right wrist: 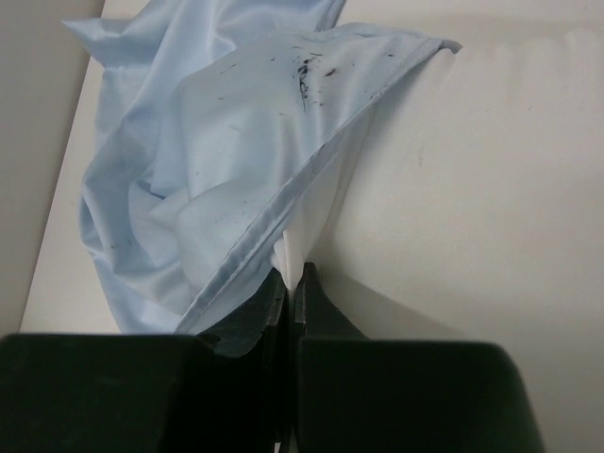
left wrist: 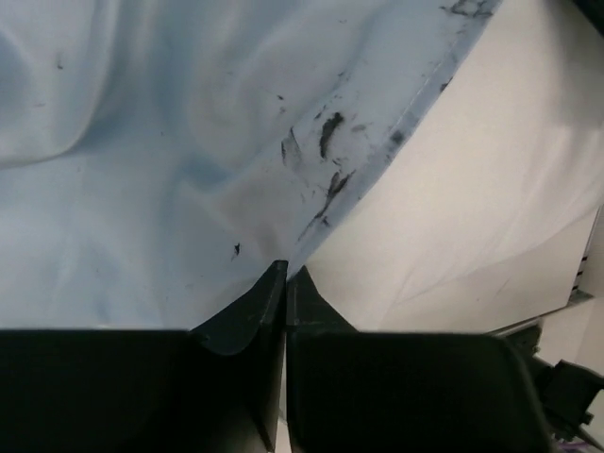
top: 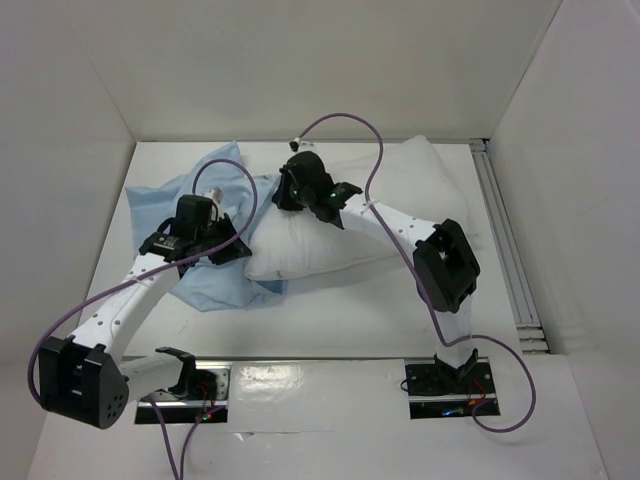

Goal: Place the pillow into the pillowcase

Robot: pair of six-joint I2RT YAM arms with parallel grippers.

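The plump white pillow [top: 390, 205] lies mid-table. The wrinkled light-blue pillowcase [top: 215, 280] is bunched at its left end. My left gripper [top: 236, 250] sits at the pillow's left edge. In the left wrist view it [left wrist: 286, 274] is shut where the speckled hem of the pillowcase [left wrist: 170, 170] meets the pillow [left wrist: 472, 189]. My right gripper [top: 291, 196] is at the pillow's upper left. In the right wrist view it [right wrist: 294, 276] is shut on a white fold of the pillow [right wrist: 491, 189]. The hem of the pillowcase [right wrist: 236, 123] drapes over the pillow's corner beside the left finger.
White walls enclose the table at the back [top: 320, 60] and left [top: 60, 150]. A metal rail [top: 505, 250] runs along the right side. Purple cables [top: 340, 125] loop over both arms. The two arm bases [top: 440, 385] sit at the near edge.
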